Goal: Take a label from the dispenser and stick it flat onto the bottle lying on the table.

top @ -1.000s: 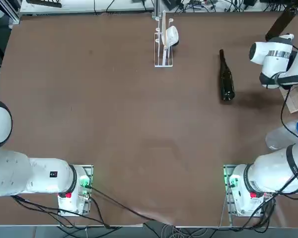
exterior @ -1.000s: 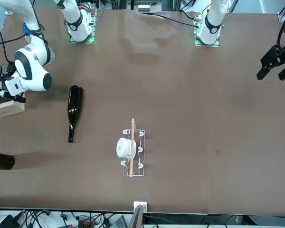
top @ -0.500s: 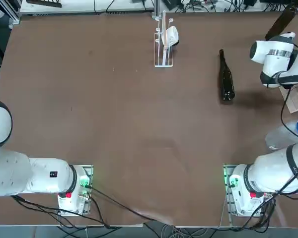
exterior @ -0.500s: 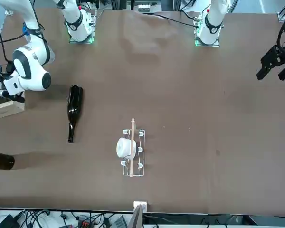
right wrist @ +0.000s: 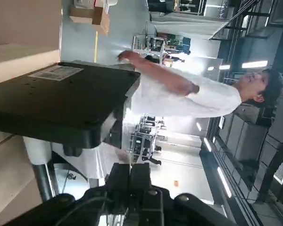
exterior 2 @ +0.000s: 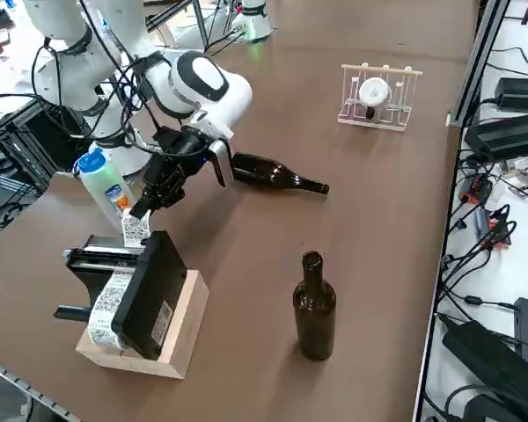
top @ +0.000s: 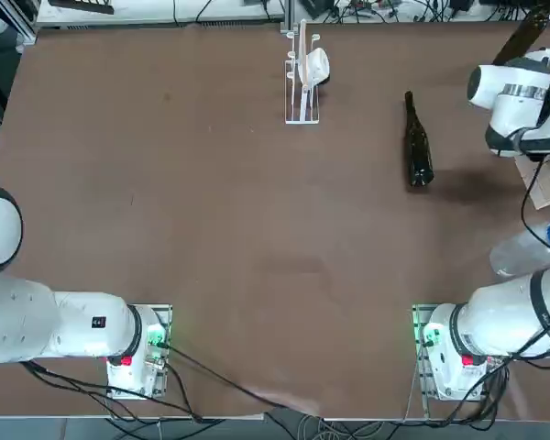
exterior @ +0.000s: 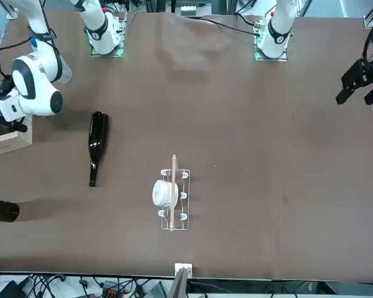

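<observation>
Label: a small white sticker with dark print, the label [exterior 2: 135, 229] stands up out of the top of the dispenser, at the table's right edge.
Dispenser: the dispenser [exterior 2: 154, 294] is a black box with a strip of printed labels down its front. It sits on a wooden block [exterior 2: 180, 338] at the right edge of the table [top: 211, 202]. My wrist camera sees its black side [right wrist: 61, 99] close by.
My tool: my right gripper [exterior 2: 148, 204] is held nearly level, tips at the label's upper edge. On the wrist camera my fingers [right wrist: 122, 176] look pressed together. I cannot tell whether the label's edge is caught between them.
Bottle: the bottle [top: 418, 151] is dark glass and lies flat on the table's right half, towards the far edge, its neck pointing at that edge. It is near my gripper but apart from it [exterior 2: 264, 171], and no sticker shows on the side I can see.
Rack: a white rack [top: 302, 78] holding a white roll stands at the middle of the far edge, well apart from the bottle.
Other bottles: a second dark bottle [exterior 2: 314, 308] stands upright by the far right corner. A clear plastic bottle [exterior 2: 106, 189] with a blue cap stands at the right edge, just beside my arm.
Room: my wrist camera shows a person [right wrist: 188, 96] in a white top beyond the table, one arm stretched out.
</observation>
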### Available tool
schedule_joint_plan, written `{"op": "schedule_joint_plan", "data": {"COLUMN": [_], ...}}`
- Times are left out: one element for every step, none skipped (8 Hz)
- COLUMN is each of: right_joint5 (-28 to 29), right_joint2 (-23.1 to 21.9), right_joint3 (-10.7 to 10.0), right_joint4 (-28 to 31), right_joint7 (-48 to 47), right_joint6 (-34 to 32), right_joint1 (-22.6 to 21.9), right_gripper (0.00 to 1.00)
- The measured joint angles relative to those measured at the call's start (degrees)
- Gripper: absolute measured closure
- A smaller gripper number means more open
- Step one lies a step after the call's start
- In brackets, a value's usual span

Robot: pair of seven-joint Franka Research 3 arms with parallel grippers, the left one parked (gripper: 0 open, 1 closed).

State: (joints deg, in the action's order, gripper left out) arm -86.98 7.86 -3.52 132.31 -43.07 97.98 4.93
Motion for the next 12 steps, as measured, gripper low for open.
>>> {"op": "schedule_joint_plan", "data": {"right_joint5": [0.0,0.0,0.0,0.0,0.0,0.0,0.0,0.0,0.0,0.3,1.8,5.0], "right_joint2": [-0.3,-0.4,-0.6,-1.2,-2.0,-2.9,-3.8,-4.5,-5.1,-5.6,-5.9,-6.1], "right_joint3": [0.0,0.0,0.0,0.0,0.0,0.0,-0.1,-0.1,-0.1,-0.1,0.2,0.7], "right_joint4": [0.0,0.0,0.0,0.0,0.0,0.0,0.0,0.0,0.0,0.0,-0.2,-0.7], "right_joint7": [0.3,0.4,1.2,2.4,3.6,4.6,5.8,7.0,8.2,9.3,9.9,10.6], "right_joint6": [0.0,0.0,0.0,0.0,0.0,-0.1,-0.2,-0.2,-0.2,-0.1,0.0,0.2], "right_joint1": [0.0,0.0,0.0,0.1,0.2,0.4,0.5,0.9,1.3,1.4,1.3,0.9], "right_gripper": [0.99,0.99,0.99,0.99,0.99,0.99,0.99,0.99,0.99,0.99,0.99,0.99]}}
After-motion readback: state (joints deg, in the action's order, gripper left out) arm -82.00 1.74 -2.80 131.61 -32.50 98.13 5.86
